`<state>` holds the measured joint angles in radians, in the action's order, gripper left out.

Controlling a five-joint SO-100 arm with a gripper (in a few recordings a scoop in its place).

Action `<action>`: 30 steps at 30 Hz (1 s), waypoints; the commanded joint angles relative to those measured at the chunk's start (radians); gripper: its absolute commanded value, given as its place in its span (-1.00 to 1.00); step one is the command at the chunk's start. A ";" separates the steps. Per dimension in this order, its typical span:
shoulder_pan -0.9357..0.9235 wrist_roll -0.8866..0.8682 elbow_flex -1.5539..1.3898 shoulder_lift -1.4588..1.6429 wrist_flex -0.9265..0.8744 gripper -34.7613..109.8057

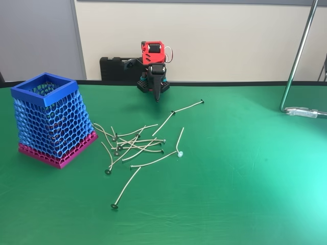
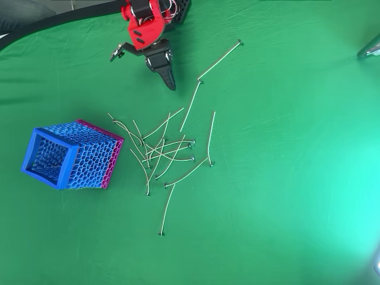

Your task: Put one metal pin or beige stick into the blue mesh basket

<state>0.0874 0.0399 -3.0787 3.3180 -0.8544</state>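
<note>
- Gripper [image 2: 172,85] sits at the far edge of the green table [image 1: 245,194], folded down near the red arm base [image 1: 152,51]; its black fingers look pressed together to one point, holding nothing. In the fixed view the tip [image 1: 157,98] points down at the mat.
- Near to far in the fixed view: one lone metal pin [image 1: 126,190] lies nearest the camera, flat head toward the near edge, long axis running near-left to far-right.
- Just behind it, the tangled heap of pins [image 1: 134,144] lies mid-table, many crossing and touching; hard to single one out here.
- Blue mesh basket [image 1: 50,118] stands left of the heap, upright on its magenta base, close beside the nearest pins but apart from them. Overhead, its open square rim [image 2: 50,158] shows; something thin may already lie inside, cannot tell.
- Farther back, a long pin [image 2: 190,107] runs from the heap toward the gripper; its far end lies just right of the fingertips overhead.
- Farthest pin [image 2: 219,59] lies right of the gripper, slanting far-right, its near end touching the head of the other far pin.
- Key relation, my judgement: these two far pins are nearest the tip, lying to its right and near side; their long axes run roughly along the gripper's reach, so the wrist likely needs turning to close across one.
- Basket then lies near-left of the gripper, well apart.
</note>
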 commanded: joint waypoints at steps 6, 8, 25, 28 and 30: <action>0.002 0.005 -0.005 0.006 -0.002 -0.51; 0.002 0.003 -0.005 0.006 -0.002 -0.51; 0.021 0.025 0.181 -0.235 0.002 -0.51; 0.026 0.020 0.259 -0.305 -0.040 -0.51; 0.029 0.015 0.319 -0.360 -0.074 -0.51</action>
<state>0.1089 0.0614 -2.8563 3.0005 -0.9035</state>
